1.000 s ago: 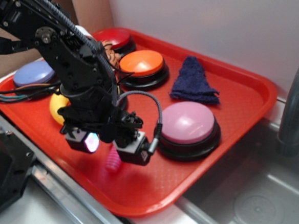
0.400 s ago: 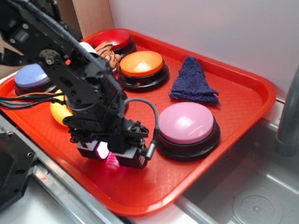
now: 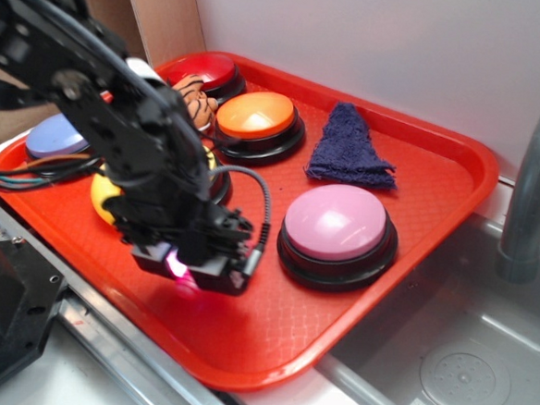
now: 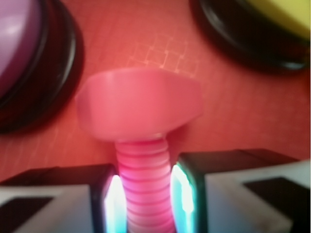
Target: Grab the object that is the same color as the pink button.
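Claw low on the red tray [image 3: 438, 191], pinching the hot-pink bolt's shaft.

The pink button [image 3: 336, 221], largest of the buttons, sits on the tray and gives the colour to match. Just beside its base, toward the tray's front rim, the claw [image 4: 147, 194] is narrowed onto the bolt [image 4: 141, 104], pads [image 4: 114, 201] flanking the ribbed shaft below the blocky head, probably so the head can't slip through when lifted.

The red tray [image 3: 439, 168] carries the pink button [image 3: 337, 224], other buttons, and a blue cloth [image 3: 350, 148].
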### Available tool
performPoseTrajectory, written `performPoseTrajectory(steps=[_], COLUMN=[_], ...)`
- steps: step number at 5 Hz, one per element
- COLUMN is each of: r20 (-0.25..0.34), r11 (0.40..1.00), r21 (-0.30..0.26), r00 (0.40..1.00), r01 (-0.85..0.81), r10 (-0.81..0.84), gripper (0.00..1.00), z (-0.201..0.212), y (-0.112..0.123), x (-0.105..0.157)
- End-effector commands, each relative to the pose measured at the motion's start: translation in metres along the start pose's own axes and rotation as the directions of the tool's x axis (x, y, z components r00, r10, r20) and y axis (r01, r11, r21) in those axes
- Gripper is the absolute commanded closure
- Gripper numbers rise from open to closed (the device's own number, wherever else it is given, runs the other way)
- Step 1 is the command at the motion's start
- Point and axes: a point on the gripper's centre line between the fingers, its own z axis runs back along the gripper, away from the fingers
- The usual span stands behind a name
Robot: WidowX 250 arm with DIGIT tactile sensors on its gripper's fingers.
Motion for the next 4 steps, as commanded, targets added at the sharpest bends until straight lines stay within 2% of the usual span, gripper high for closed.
performPoseTrajectory(steps=[1, 2, 3, 4], r20=[-0.038, -0.031, -0.029, -0.002], r11=[0.982, 0.947, 0.927, 0.928], r21=[-0.030, -0.074, -0.051, -0.077], r00=[0.981, 0.949, 0.928, 0.931], r01=[0.189, 0.312, 0.371, 0.365], r10=[-0.190, -0.314, -0.372, -0.366], gripper=[1.00, 1.00, 1.00, 1.00], z=[0.061, 0.091, 0.116, 0.134], y=[0.004, 0.015, 0.023, 0.037], x=[0.033, 0.046, 0.059, 0.070])
